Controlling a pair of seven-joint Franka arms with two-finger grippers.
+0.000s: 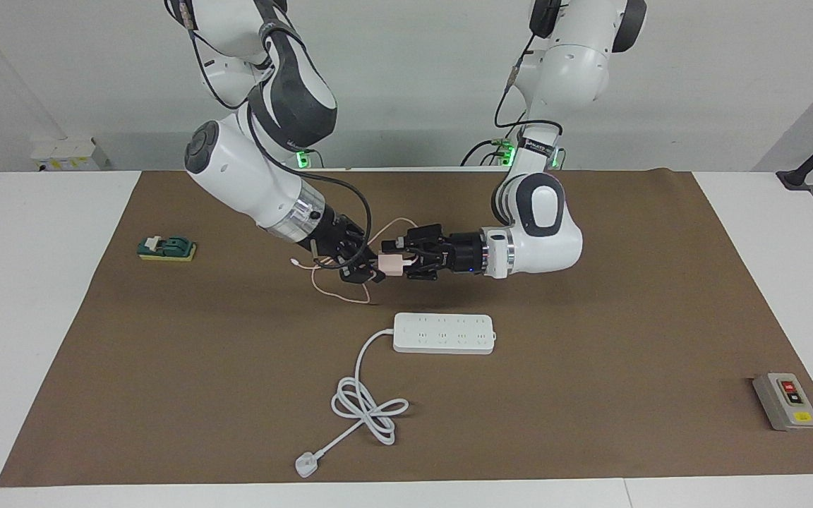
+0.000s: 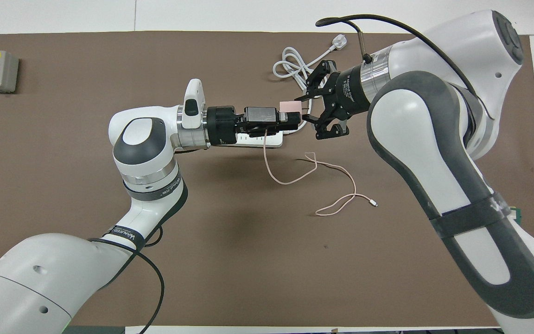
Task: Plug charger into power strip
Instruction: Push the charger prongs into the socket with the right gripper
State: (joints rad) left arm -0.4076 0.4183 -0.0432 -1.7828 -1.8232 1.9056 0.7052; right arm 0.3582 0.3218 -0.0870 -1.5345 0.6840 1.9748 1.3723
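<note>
Setting was a robotics lab. Two white arms stood at a white table (image 1: 39, 296) against a bare pale wall. A brown mat (image 1: 590, 296) covered the worktop as a staged work area. A grey switch box (image 1: 786, 401) with a red button and a yellow label lay at the left arm's end of the mat.

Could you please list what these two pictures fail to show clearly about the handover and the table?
- Overhead view: most of the long white plastic power strip is covered by the left gripper and its wrist.
- Both views: the small pale-pink cube charger sits between the left gripper and the right gripper; its prongs are hidden.
- Overhead view: the green block is almost wholly hidden by the right arm.
</note>
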